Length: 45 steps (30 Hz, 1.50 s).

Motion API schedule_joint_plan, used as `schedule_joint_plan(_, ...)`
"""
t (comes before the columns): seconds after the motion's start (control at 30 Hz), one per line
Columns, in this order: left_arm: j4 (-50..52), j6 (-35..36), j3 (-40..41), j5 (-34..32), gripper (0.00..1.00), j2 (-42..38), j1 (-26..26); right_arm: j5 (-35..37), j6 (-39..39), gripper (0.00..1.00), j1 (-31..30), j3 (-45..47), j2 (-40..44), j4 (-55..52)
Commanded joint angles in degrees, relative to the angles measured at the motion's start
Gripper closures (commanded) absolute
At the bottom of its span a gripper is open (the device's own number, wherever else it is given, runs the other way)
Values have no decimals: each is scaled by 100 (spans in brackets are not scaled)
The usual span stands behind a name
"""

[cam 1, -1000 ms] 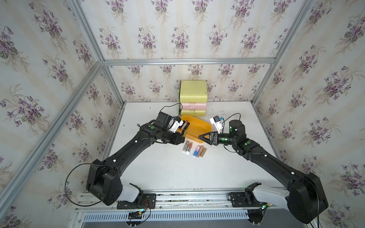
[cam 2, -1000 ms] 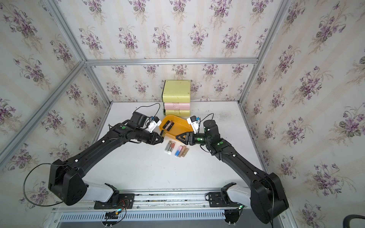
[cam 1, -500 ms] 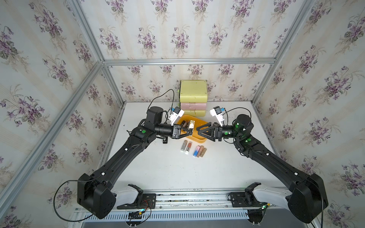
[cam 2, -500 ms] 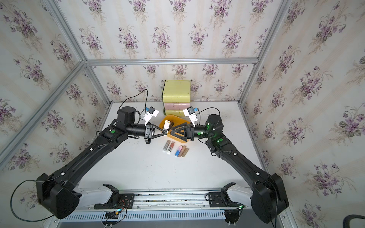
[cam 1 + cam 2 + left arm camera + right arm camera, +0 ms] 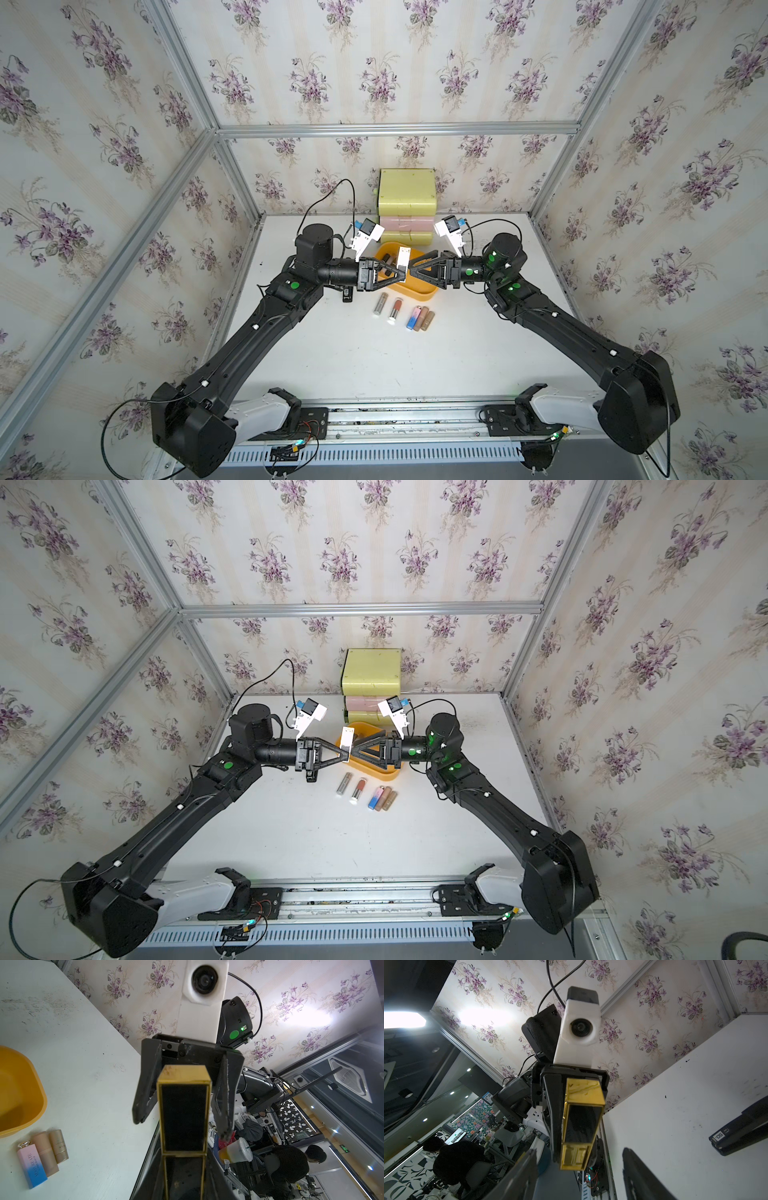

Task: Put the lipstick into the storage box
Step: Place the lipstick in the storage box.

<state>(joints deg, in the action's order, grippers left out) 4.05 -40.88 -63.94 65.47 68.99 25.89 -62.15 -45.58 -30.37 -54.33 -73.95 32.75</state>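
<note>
Left claw (image 5: 403,275) clamps the lipstick (image 5: 402,257), just before the spread right claw (image 5: 412,268).

Pink-and-blue lipstick (image 5: 31,1164) reads "MAYCREATE" – smaller print illegible; black stapler (image 5: 737,1132) label – "50".

At the back of the table (image 5: 457,353), against the wall: drawer unit (image 5: 406,195). Just before it, storage box (image 5: 428,294). Before the box, on the table, a row of five loose lipsticks (image 5: 395,311), the three rightmost touching side by side. Over the box, left gripper (image 5: 404,275) from the left, right gripper (image 5: 412,268) from the right, tip to tip; between them a held lipstick (image 5: 402,259), crosswise in the left one's grip.
</note>
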Motion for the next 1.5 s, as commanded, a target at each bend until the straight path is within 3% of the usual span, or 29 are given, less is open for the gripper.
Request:
schedule_joint_plan(0.0, -204, -16, -5, 90, 74, -32, 38, 41, -117, 33, -4, -196, -115, 363)
schedule_joint_plan(0.2, -219, 15, -9, 95, 74, 0, 74, 23, -155, 38, -392, -545, -386, 466)
schedule_joint_plan(0.37, -159, 65, -31, 80, 74, 4, 74, 82, -205, 52, -441, -586, -498, 506)
schedule_joint_plan(0.47, -140, 78, -19, 72, 72, -13, 77, 178, -210, 67, -438, -536, -454, 574)
schedule_joint_plan(0.57, -28, 141, -35, 23, 63, -28, 65, 245, -214, 80, -441, -525, -445, 607)
schedule_joint_plan(0.63, 176, 263, -102, -46, 44, -26, 63, 319, -190, 85, -437, -509, -445, 577)
schedule_joint_plan(0.77, 874, 698, -285, -256, 12, -95, -86, 585, -20, 87, -435, -565, -445, 302)
schedule_joint_plan(0.87, 1368, 954, -285, -433, 1, -293, -366, 840, 191, 88, -346, -704, -494, -170)
schedule_joint_plan(1.0, 1898, 1237, -204, -647, 0, -644, -864, 1108, 350, 87, -125, -884, -588, -691)
schedule_joint_plan(1.13, 2657, 1721, -250, -1385, 0, -909, -1215, 1625, 814, 87, 168, -1251, -790, -1863)
schedule_joint_plan(1.3, 3585, 2316, -233, -3025, 0, -1032, -1227, 2469, 1170, 86, 367, -1726, -1338, -3334)
schedule_joint_plan(1.47, 3981, 2491, 122, -3875, 0, -972, -1230, 2904, 1318, 86, 462, -1967, -2039, -3889)
